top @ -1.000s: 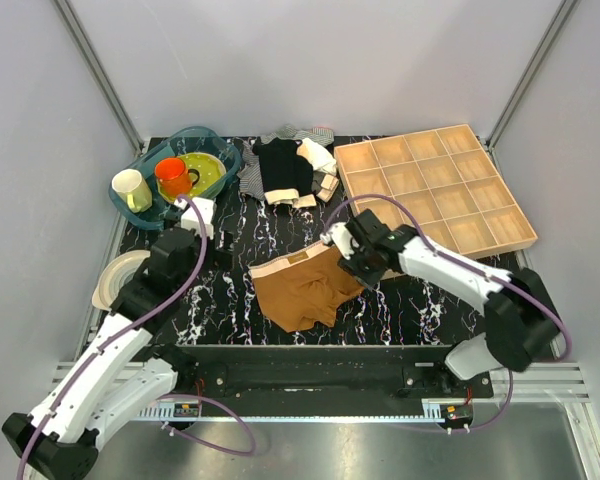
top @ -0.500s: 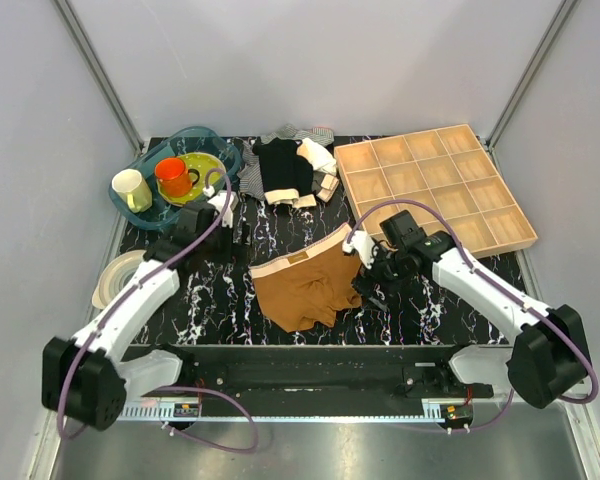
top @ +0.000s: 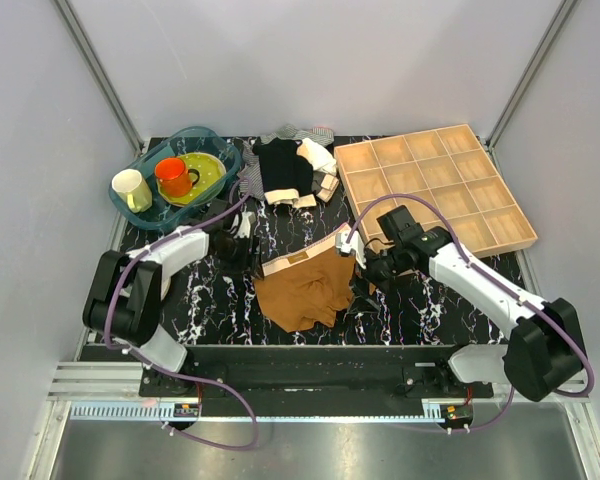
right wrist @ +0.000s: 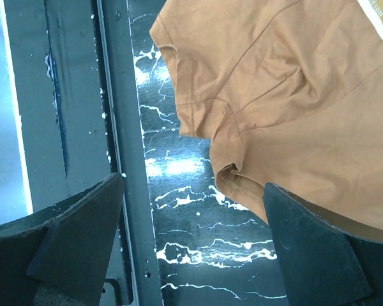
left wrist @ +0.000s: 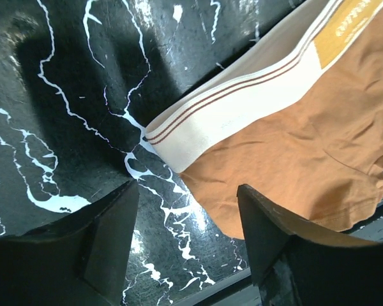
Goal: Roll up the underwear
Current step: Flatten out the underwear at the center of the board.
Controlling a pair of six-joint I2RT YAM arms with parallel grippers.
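Observation:
The rust-brown underwear (top: 302,288) lies spread flat on the black marbled table, its pale beige waistband (top: 298,258) toward the back. My left gripper (top: 242,240) is open and empty, just left of the waistband's left end. In the left wrist view the waistband corner (left wrist: 179,143) and brown fabric (left wrist: 287,153) lie ahead of the open gripper (left wrist: 188,226). My right gripper (top: 363,272) is open and empty at the underwear's right edge. In the right wrist view a leg hem (right wrist: 239,182) lies between and ahead of the open gripper (right wrist: 191,239).
A wooden compartment tray (top: 435,190) stands at the back right. A black garment with a beige band (top: 283,170) and striped cloth (top: 250,178) lie at the back centre. A blue basin (top: 175,175) holds a cream mug, orange cup and green plate. The table's front rail (right wrist: 118,159) runs close by.
My left arm has swung right and forward to the waistband's left end. My right gripper has opened and risen at the underwear's right edge. The underwear has shifted slightly.

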